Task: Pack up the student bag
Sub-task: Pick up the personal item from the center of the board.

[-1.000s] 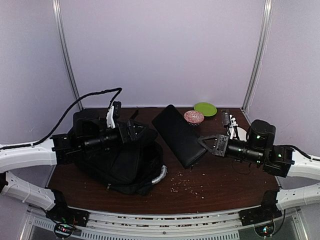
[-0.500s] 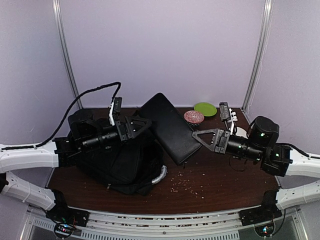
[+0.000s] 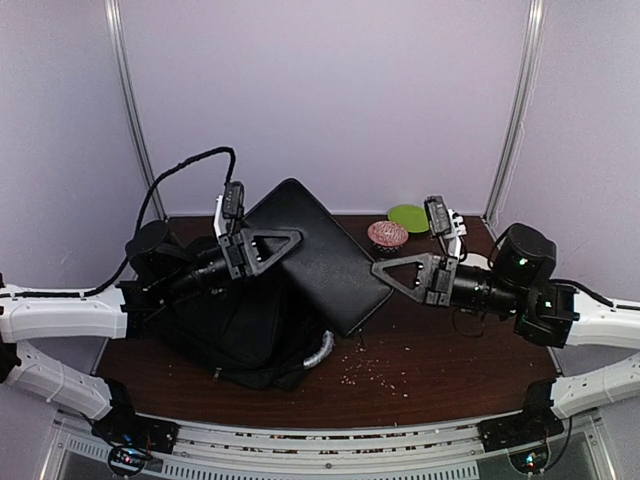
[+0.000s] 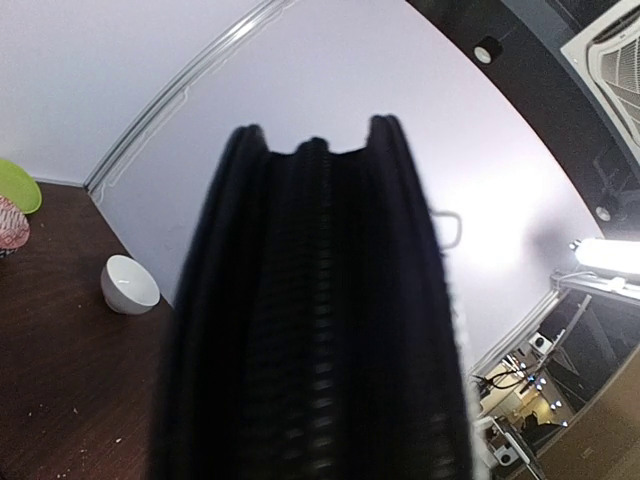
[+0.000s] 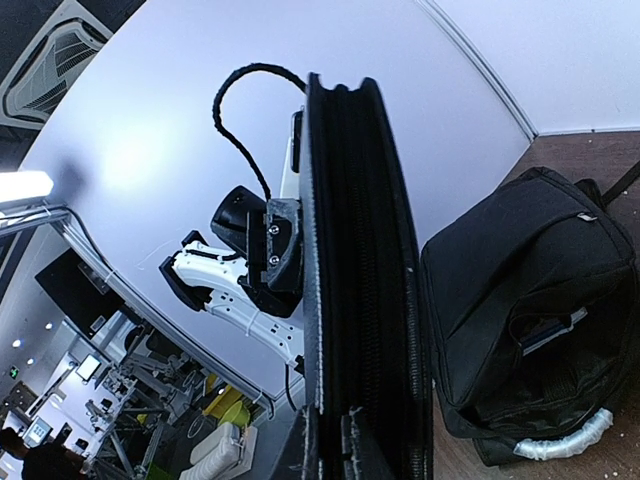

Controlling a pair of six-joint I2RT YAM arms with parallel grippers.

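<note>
A flat black zippered case [image 3: 315, 250] hangs tilted above the table between both arms. My right gripper [image 3: 380, 270] is shut on its right edge, seen edge-on in the right wrist view [image 5: 360, 280]. My left gripper [image 3: 290, 240] is shut on the case's upper left edge. The case's zipper edge [image 4: 310, 330] fills the left wrist view and hides my own fingers there. The student bag [image 3: 235, 335], large, black and soft, lies on the table below the left arm. Its silvery-grey handle [image 3: 320, 350] points toward the middle of the table. The bag [image 5: 530, 300] also shows in the right wrist view.
A green plate [image 3: 410, 217] and a pink patterned bowl [image 3: 387, 234] sit at the back right. A white bowl [image 4: 130, 285] stands near the right wall. Small crumbs [image 3: 375, 370] are scattered on the brown table. A black cable [image 3: 180, 175] loops above the left arm.
The case has risen off the table, moving left and tilting up. The left gripper rose to meet it and closed on its left edge. The right gripper kept its grip.
</note>
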